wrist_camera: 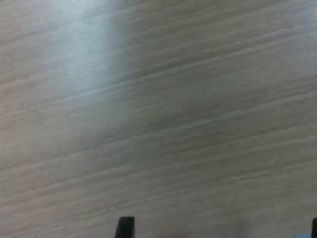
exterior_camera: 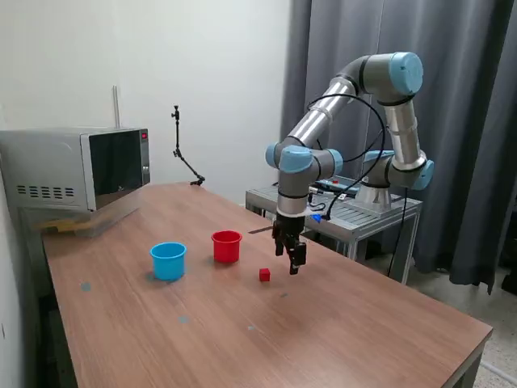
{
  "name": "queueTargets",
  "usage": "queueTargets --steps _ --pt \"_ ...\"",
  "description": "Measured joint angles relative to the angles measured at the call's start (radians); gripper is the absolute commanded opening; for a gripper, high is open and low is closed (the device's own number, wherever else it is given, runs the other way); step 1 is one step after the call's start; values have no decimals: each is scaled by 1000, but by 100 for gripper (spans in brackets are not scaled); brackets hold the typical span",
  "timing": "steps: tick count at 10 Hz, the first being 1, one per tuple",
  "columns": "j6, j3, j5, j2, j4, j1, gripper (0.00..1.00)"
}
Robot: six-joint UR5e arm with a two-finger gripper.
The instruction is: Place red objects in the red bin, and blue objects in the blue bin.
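In the exterior view, one tiny red cube, a red object, lies on the wooden table. The red bin is a small red cup standing just beyond it, toward the exterior view's left. Farther to that side stands the light blue cup, the blue bin. My gripper hangs just above the table, close to the red cube on the exterior view's right. It is open and holds nothing. The wrist view shows only blurred wood grain between the spread tips of my gripper. Blue objects are in the exterior view.
A microwave sits at the table's far corner on the exterior view's left. A thin black stand rises at the back edge. A metal cart holds the arm's base behind the table, with grey curtains beyond.
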Motion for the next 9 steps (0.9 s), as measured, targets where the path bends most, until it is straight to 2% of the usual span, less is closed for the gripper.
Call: queueTargets --steps 5,9 --pt "12 -12 -9 17 -5 -13 100" --pt "50 -61 -25 56 -9 -40 100"
